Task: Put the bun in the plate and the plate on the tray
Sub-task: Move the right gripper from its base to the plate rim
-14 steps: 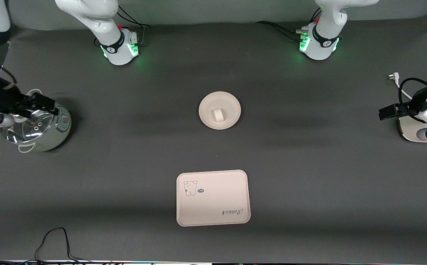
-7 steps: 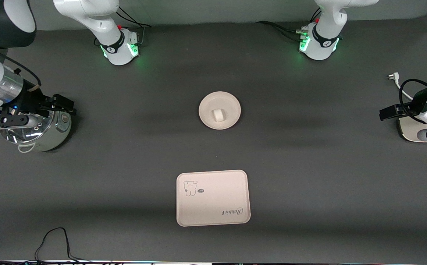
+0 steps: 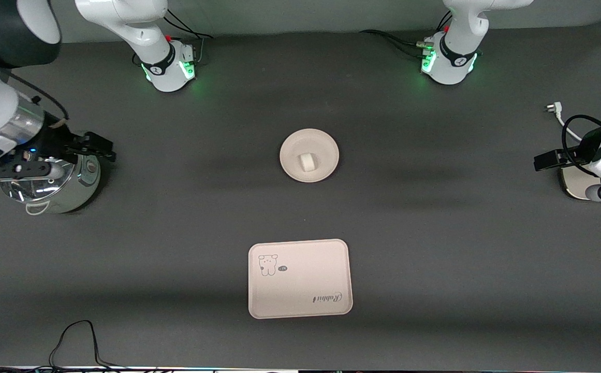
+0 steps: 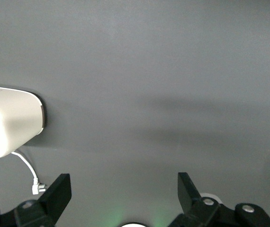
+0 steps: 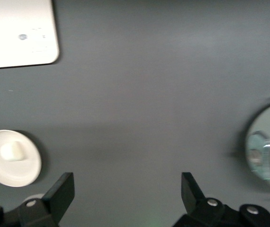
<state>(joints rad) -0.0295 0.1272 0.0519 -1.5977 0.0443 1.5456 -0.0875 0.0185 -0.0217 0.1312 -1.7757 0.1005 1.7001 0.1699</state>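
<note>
Fingers spread and empty on both: right gripper (image 3: 98, 146) over the cooker (image 3: 52, 184), left gripper (image 3: 546, 159) waiting at its table end. Bun (image 3: 307, 162) sits in plate (image 3: 326, 145); tray (image 3: 300, 303) nearer the camera, apart.

The left gripper (image 3: 541, 160) pokes in from the front view's right edge, its arm cut off there, and it covers part of a white appliance (image 3: 574, 185) whose kind cannot be told. At the left edge, the right gripper (image 3: 104, 146) hides part of a whitish electric cooker. On the tray (image 3: 300, 278), the small mark beside the bear drawing (image 3: 267, 264) is too small to read.
</note>
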